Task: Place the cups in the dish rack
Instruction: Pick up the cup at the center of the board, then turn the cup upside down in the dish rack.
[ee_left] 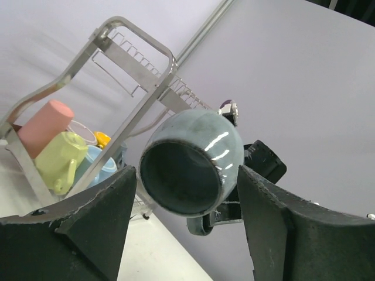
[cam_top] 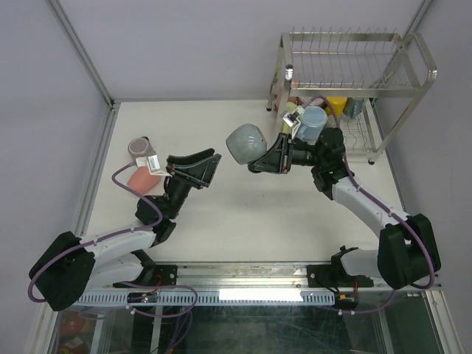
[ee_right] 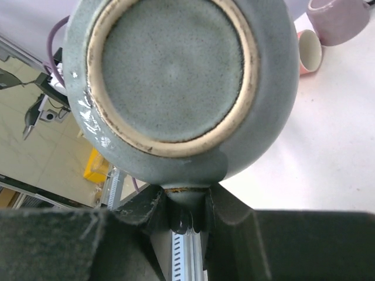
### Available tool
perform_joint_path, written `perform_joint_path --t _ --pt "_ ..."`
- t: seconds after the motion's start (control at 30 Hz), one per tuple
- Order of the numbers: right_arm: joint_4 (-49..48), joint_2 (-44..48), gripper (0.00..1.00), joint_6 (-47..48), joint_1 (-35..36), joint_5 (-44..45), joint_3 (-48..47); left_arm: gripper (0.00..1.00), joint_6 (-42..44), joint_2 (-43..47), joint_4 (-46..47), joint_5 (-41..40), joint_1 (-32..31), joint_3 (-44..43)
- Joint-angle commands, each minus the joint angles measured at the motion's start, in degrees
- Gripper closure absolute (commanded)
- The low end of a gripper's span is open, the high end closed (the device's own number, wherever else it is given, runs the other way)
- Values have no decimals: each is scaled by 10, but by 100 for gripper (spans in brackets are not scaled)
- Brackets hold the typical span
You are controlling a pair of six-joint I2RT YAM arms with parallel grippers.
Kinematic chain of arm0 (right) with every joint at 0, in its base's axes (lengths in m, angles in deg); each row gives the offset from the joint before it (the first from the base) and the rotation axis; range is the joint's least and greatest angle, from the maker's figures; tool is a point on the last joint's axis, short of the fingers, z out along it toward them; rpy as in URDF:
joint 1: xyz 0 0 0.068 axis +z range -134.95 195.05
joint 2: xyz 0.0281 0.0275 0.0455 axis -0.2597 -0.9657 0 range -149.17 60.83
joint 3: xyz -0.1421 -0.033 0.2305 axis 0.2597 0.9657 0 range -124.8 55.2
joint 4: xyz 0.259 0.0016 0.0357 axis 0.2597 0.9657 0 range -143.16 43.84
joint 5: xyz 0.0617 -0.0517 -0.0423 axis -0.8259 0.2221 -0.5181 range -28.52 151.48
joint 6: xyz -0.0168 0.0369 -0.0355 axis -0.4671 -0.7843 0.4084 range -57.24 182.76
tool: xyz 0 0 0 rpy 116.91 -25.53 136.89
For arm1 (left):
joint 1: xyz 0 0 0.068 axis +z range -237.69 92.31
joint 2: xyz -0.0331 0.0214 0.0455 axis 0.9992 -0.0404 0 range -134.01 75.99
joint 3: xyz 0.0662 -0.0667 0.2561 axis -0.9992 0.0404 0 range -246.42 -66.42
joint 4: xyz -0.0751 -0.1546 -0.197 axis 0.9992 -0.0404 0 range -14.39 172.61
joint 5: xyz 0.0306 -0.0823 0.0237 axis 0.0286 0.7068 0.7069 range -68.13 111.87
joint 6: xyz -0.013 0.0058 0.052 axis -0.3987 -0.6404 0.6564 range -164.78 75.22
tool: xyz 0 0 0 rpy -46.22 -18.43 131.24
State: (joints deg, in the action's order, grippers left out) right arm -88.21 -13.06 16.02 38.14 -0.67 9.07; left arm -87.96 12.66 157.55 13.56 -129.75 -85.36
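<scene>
Right end effector [ee_right: 187,203] grips the grey mug [cam_top: 245,143] by its handle, left of the rack [cam_top: 413,74].
The mug hangs on its side above the tabletop [cam_top: 243,221], clear of the rack, its mouth turned away from the rack toward the left end effector [cam_top: 210,168], whose fingers [ee_left: 99,216] stand wide apart, near the rim and holding nothing. Farther from the rack, a mauve mug [cam_top: 139,147] and a salmon cup [cam_top: 139,177] lie on the tabletop. A pink cup [ee_left: 44,126] and a yellow-green mug [ee_left: 58,161] sit inside the rack.

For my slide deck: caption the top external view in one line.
Right gripper holds a grey-blue cup by its handle, apart from the open left gripper, dish rack behind.
</scene>
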Motion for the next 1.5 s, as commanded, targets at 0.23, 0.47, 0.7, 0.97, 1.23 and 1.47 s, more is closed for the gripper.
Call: perform_joint_path --t 0.23,0.47,0.7,0.97,1.23,1.47 --pt "266 72 100 222 -45 -54 -52 19 97 163 -159 -49 -3 64" --pt "561 101 100 641 -76 -3 -87 13 173 270 -441 -74 -4 -12" --pt "711 118 100 802 -173 18 -90 8 273 298 -626 -92 -4 -104" --pt "783 116 100 944 -321 31 -80 5 369 315 -766 -130 -4 -166" --pt "762 74 100 997 -438 54 -97 1 387 329 -781 -137 -4 -160" --pt "663 44 100 975 -469 111 -101 1 429 309 -861 -143 -3 -218"
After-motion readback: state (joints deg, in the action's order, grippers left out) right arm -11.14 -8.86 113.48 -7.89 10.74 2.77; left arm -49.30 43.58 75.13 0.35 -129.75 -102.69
